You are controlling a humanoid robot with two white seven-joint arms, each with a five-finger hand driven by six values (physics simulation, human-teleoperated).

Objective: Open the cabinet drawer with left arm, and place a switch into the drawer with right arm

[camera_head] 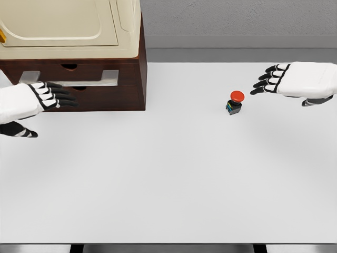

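A dark brown wooden cabinet [105,84] stands at the back left of the white table [174,174], with two drawers, both shut; the lower drawer [102,97] has a small notch handle. My left hand [55,96] hovers flat in front of the lower drawer, fingers stretched toward it and holding nothing. The switch [235,102], a black block with a red round button on top, stands upright right of centre. My right hand [268,79] floats just to its upper right, fingers extended, a short gap from the button.
A cream-coloured appliance [68,23] sits on top of the cabinet. A grey wall runs behind the table's far edge.
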